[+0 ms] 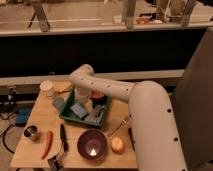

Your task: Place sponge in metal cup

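Note:
The metal cup (31,132) is small and shiny and stands upright near the table's front left corner. My gripper (82,104) reaches down from the white arm into the green tray (70,118), well to the right of and behind the cup. Blue-grey, sponge-like pieces lie in the tray (78,110) and at its left edge (59,103). I cannot tell which of them is the sponge. The arm's wrist hides what is under the gripper.
A purple bowl (92,145) stands at the front middle, with an orange fruit (117,145) to its right. A red pepper (47,142) and a black knife (63,137) lie between the cup and the bowl. A white round container (48,88) stands at the back left. A utensil (120,125) lies right of the tray.

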Motion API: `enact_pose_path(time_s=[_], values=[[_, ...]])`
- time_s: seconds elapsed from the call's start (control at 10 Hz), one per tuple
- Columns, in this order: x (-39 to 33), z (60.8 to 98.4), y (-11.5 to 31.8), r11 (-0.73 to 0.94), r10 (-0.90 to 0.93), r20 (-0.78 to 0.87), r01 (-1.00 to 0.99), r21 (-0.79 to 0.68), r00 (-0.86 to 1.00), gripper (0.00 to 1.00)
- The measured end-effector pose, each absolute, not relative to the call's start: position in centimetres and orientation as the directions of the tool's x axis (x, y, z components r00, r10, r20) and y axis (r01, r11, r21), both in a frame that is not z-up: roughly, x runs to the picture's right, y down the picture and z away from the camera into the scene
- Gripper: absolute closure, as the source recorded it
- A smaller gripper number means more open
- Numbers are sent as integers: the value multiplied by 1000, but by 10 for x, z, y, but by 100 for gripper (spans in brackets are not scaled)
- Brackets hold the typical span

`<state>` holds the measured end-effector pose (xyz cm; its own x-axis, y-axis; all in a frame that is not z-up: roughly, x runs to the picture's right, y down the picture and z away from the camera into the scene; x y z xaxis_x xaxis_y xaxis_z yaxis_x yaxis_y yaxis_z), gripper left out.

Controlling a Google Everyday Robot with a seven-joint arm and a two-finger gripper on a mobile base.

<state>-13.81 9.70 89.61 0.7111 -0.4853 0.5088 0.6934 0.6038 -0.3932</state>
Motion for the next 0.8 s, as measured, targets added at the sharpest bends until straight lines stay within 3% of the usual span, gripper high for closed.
enact_pose_path(time_s=[0.7,0.8], values=[[-147,912,108,628,-423,463,620,-471,779,20],[-151,912,110,624,-421,466,621,-475,779,25]])
